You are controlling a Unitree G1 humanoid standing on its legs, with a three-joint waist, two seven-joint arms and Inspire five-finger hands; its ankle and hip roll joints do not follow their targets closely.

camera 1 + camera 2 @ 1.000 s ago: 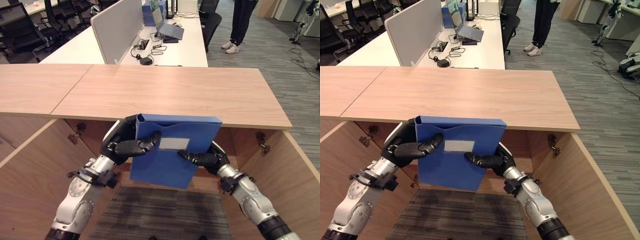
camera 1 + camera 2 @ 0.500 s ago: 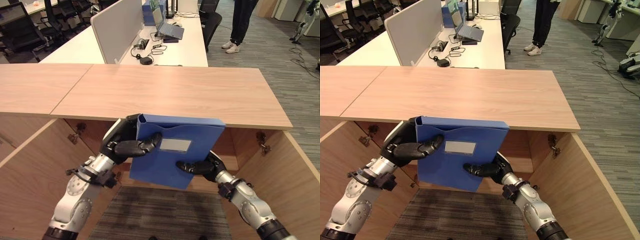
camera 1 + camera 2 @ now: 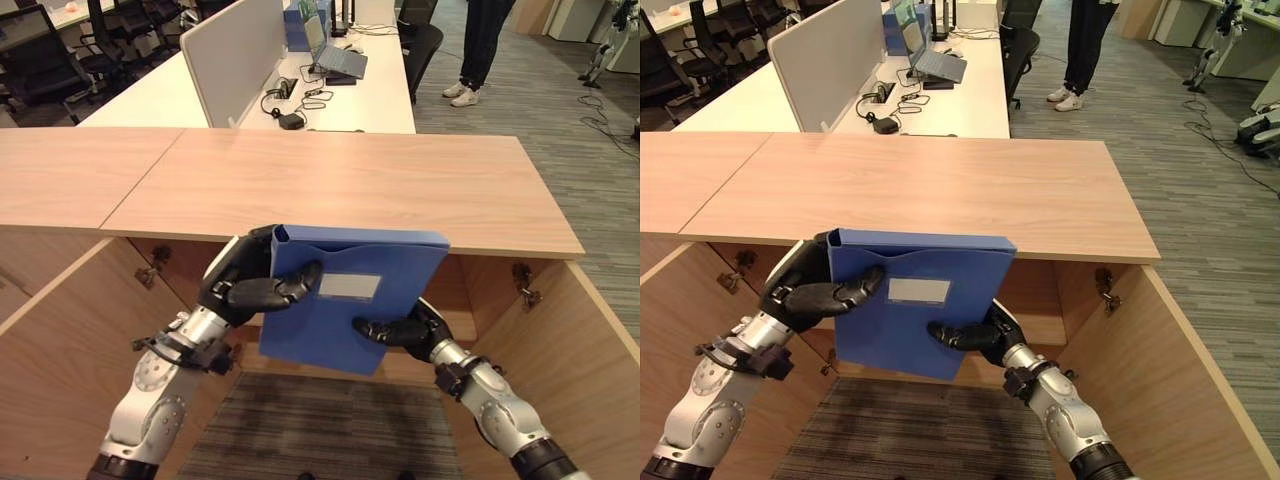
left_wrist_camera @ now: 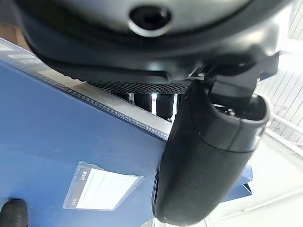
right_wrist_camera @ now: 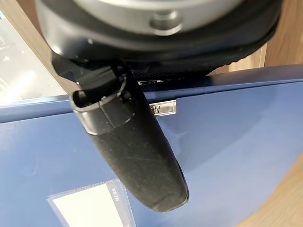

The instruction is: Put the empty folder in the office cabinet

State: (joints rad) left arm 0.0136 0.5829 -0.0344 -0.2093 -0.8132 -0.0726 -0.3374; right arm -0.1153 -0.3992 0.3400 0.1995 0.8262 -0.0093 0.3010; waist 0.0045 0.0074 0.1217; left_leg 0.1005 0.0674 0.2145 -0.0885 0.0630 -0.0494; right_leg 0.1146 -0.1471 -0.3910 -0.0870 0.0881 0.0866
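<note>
Blue folder [image 3: 345, 305]: we grip it with left hand [image 3: 240, 285] at 9 o'clock, right hand [image 3: 405, 330] at 5, before the open cabinet [image 3: 560, 330].

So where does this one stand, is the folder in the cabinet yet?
Not yet. Done: the blue folder is picked up and the cabinet is open. In hand: the left hand and right hand both grip it, upright, just below the cabinet's top edge. Left: pushing it inside and letting go.

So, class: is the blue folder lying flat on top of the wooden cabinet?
No: the blue folder is upright below the cabinet top, held by the left hand and right hand.
</note>
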